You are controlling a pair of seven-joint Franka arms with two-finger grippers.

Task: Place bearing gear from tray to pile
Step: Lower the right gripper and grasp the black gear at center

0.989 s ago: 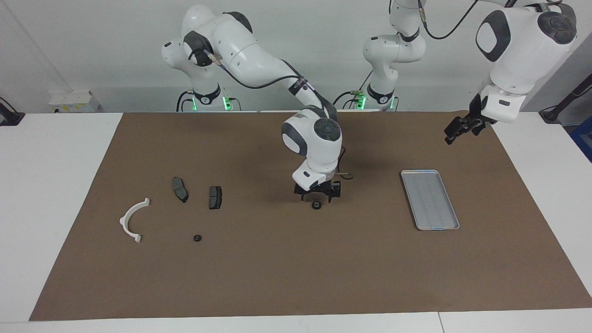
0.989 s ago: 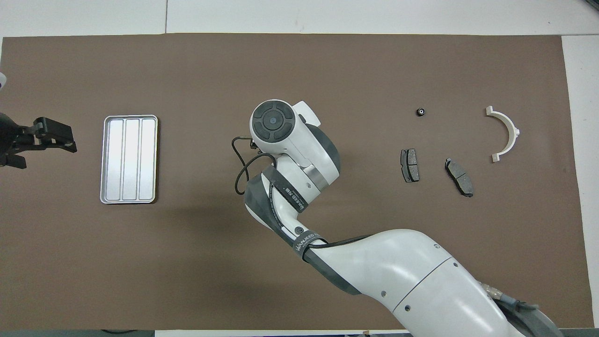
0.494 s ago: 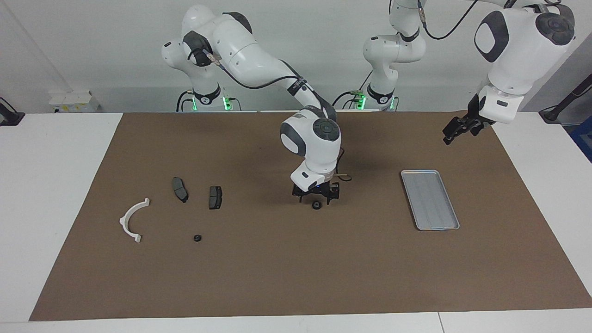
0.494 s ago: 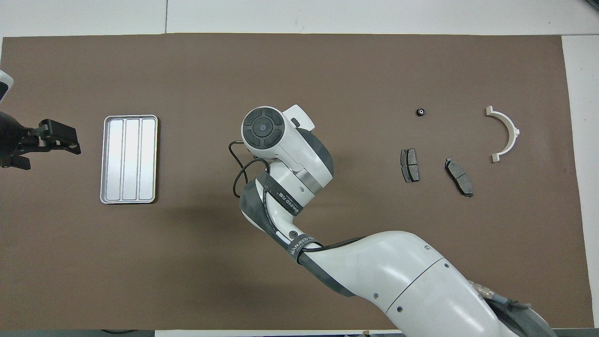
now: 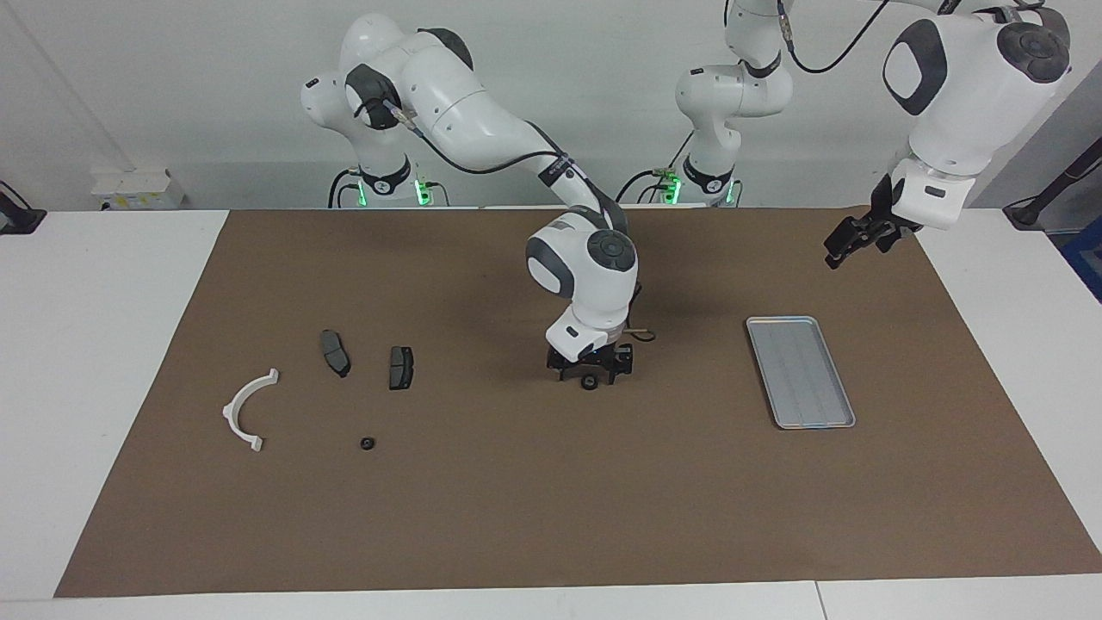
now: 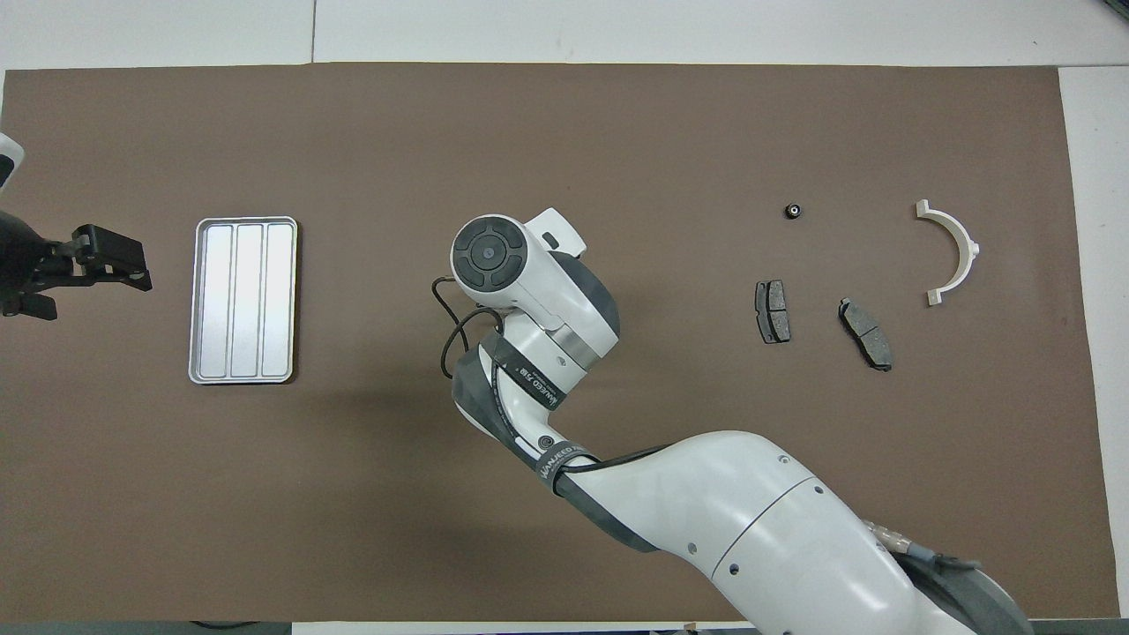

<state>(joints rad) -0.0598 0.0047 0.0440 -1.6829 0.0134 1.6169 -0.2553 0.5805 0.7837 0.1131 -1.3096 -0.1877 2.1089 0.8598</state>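
Note:
A small black bearing gear (image 5: 589, 383) lies on the brown mat midway between the tray and the pile. My right gripper (image 5: 591, 377) is down over it, open, with a finger on each side of the gear. In the overhead view the right wrist (image 6: 494, 256) hides both the gear and the fingers. The silver tray (image 5: 801, 372) (image 6: 242, 300) has nothing in it. The pile holds a white arc (image 5: 250, 410) (image 6: 953, 251), two dark brake pads (image 5: 335, 352) (image 5: 400, 367) and a second small black gear (image 5: 368, 444) (image 6: 793, 210). My left gripper (image 5: 835, 255) (image 6: 132, 265) hangs open and waits above the mat, at the left arm's end.
The brown mat (image 5: 482, 517) covers most of the white table. The right arm's forearm (image 6: 706, 520) stretches low over the mat from the robots' edge to the middle. A thin cable loop (image 6: 450, 326) hangs beside the right wrist.
My right gripper has come down around the gear on the mat, and its wrist has swung slightly. The left gripper has barely moved. Nothing else has shifted.

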